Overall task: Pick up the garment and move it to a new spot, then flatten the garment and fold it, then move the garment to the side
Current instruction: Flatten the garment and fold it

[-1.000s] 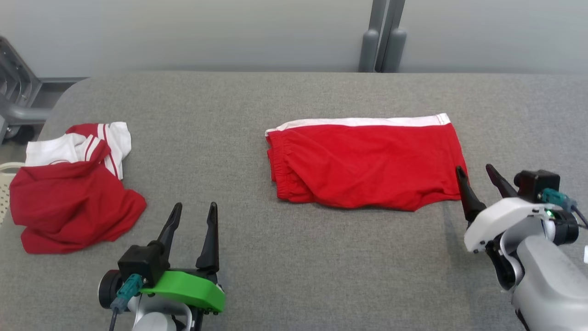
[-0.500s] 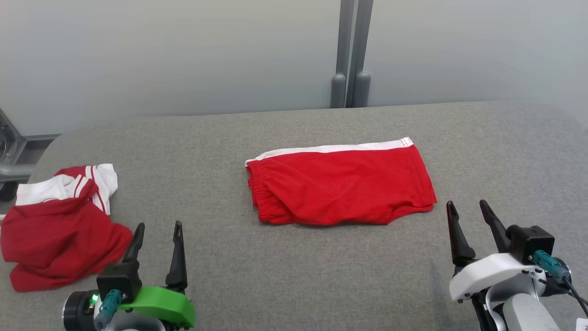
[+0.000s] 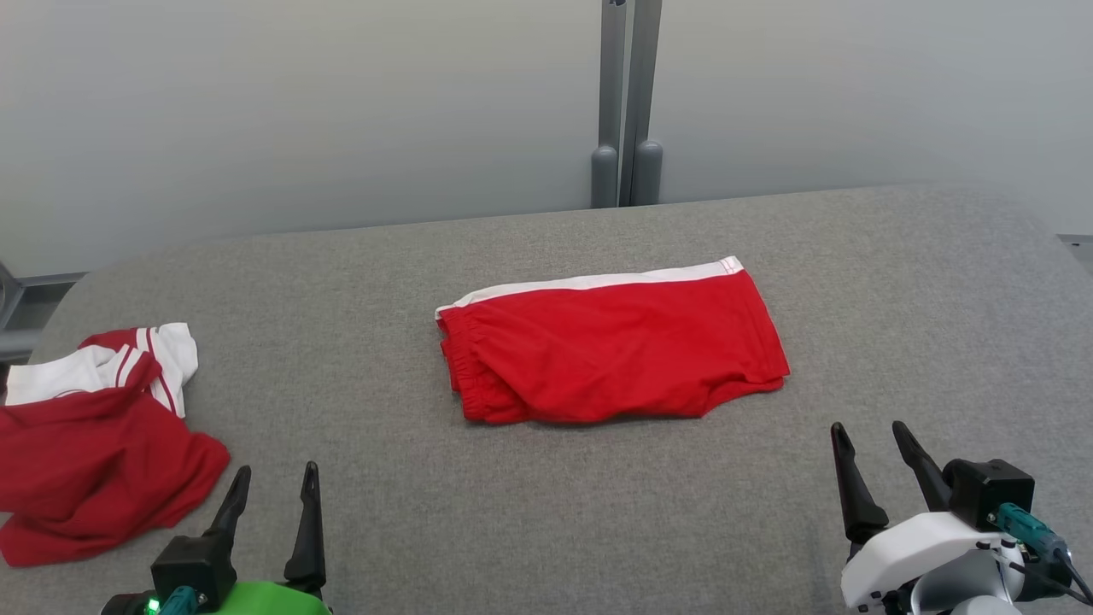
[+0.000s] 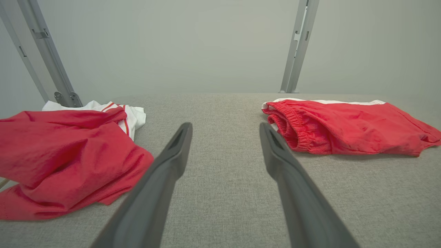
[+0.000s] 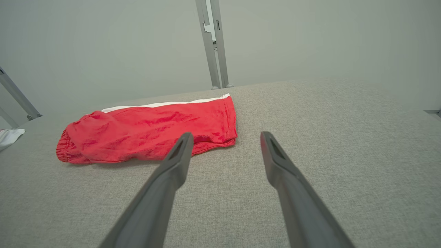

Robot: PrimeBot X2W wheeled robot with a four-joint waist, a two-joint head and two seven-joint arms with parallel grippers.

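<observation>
Head view gives me the grey table [image 3: 546, 530] across nearly the whole frame, its far edge running under a pale wall and its right edge curving away at the upper right. The folded red shorts [image 3: 610, 350] lie flat at the centre of the frame. Their long axis runs left to right, with the elastic waistband at the left end, the hem at the right end and a white stripe along the far edge. I judge this to be the garment in hand, already folded, with only the move to the side left. A crumpled red-and-white garment [image 3: 94, 461] sits at the left edge of the frame, well apart from the shorts.

The shorts lie above both tools in the frame, so any reach goes forward. The right tool [image 3: 869, 427], at the lower right, is the nearer one, just below and to the right of the hem corner. The left tool [image 3: 277, 468], at the lower left, sits near the crumpled garment and further from the waistband. Both tools are spread wide and hold nothing.

Bare table lies to the right of the shorts and in front of them. That looks to me the freer side to carry them to, since the left is taken.
</observation>
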